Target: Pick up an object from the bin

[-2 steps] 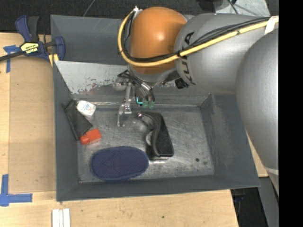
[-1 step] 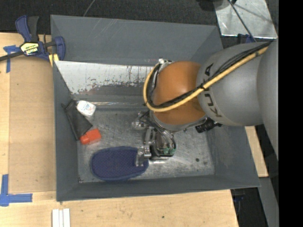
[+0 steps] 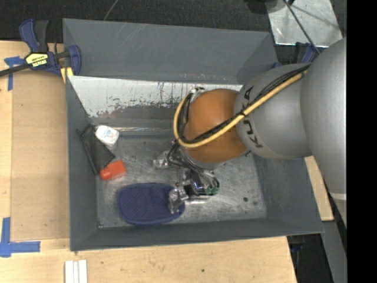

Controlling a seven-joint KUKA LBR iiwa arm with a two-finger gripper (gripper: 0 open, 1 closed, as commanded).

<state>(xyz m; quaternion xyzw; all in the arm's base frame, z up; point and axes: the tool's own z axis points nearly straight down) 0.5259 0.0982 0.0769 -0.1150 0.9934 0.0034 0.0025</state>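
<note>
A: While the gripper (image 3: 187, 192) hangs at the right end of the blue oval pad (image 3: 144, 204), by the near wall of the bin (image 3: 177, 232), is it open?
B: Cannot tell. Centre over the pad and descend straight, clear of the orange block (image 3: 112, 170) beyond.

In the bin (image 3: 177, 52), an oval pad (image 3: 141, 204) lies on the near floor, left of centre, with the hand (image 3: 181, 197) at its right end. A small block (image 3: 112, 170) lies just beyond the pad's left end, beside a long bar (image 3: 94, 151) slanting along the left wall. A small rounded piece (image 3: 107, 135) sits by the bar's far end.
</note>
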